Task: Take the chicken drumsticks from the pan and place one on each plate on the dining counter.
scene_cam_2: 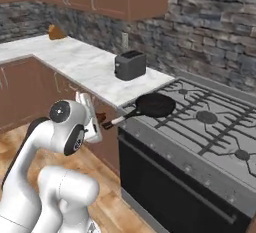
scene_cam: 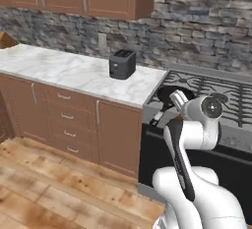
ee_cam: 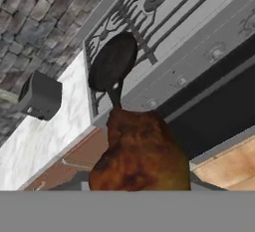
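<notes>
— While the gripper (scene_cam_2: 101,118) hangs out in front of the stove (scene_cam_2: 200,127), level with its front edge, what sits between the fingers?

— One chicken drumstick (ee_cam: 141,152), brown and golden; the hand view has it right up close, fat end low, narrow end pointing toward the pan (ee_cam: 112,61); the fingers are spread wide around it.

— And the pan?

— On the stove's near-left burner, beside the marble worktop (scene_cam: 74,71); its handle (scene_cam_2: 120,119) sticks out over the stove's front edge toward the gripper; the pan looks bare inside, though its dark bottom hides detail.

— Anything else near the stove?

— A dark toaster (scene_cam: 122,64) on the worktop, left of the pan, against the stone wall (scene_cam: 197,26).

— Second drumstick?

— Cannot tell.
</notes>
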